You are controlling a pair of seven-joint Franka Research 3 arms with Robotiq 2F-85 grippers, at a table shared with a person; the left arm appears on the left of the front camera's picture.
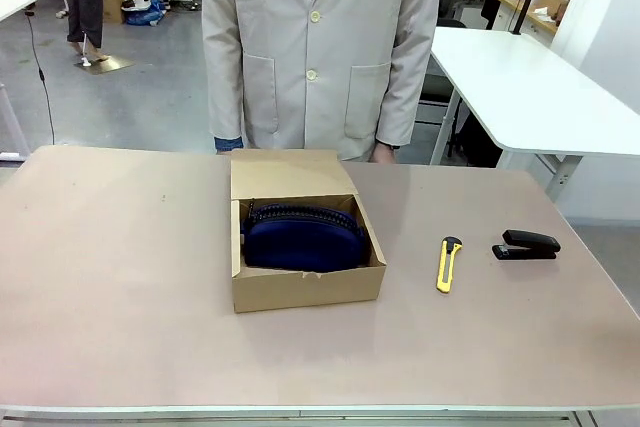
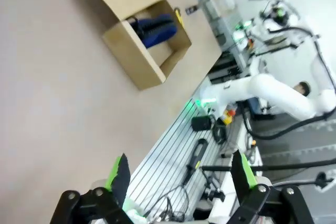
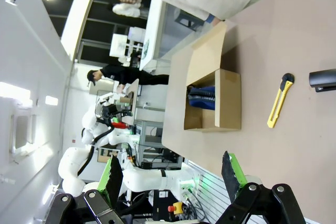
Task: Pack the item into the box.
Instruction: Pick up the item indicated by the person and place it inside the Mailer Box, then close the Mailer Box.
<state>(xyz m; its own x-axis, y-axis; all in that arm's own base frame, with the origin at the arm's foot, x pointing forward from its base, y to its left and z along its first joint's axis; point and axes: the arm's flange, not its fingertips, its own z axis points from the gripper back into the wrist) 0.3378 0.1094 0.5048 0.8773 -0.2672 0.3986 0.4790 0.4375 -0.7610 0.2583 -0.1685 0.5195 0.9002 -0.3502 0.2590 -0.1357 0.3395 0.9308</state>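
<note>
The dark navy-blue zip pouch (image 1: 304, 236) lies inside the brown cardboard box (image 1: 305, 290) at the table's middle, its lid flap (image 1: 290, 174) folded back toward the person. In the left wrist view, the box (image 2: 137, 60) and the pouch (image 2: 155, 29) appear far off beyond my left gripper (image 2: 181, 174), which is open and empty near the table's edge. My right gripper (image 3: 170, 176) is also open and empty, well apart from the box (image 3: 227, 102) and the pouch (image 3: 203, 97).
A yellow utility knife (image 1: 448, 264) and a black stapler (image 1: 527, 245) lie right of the box. A person in a beige coat (image 1: 320, 47) stands at the far edge behind the box. Wide bare tabletop (image 1: 110, 257) lies left of the box.
</note>
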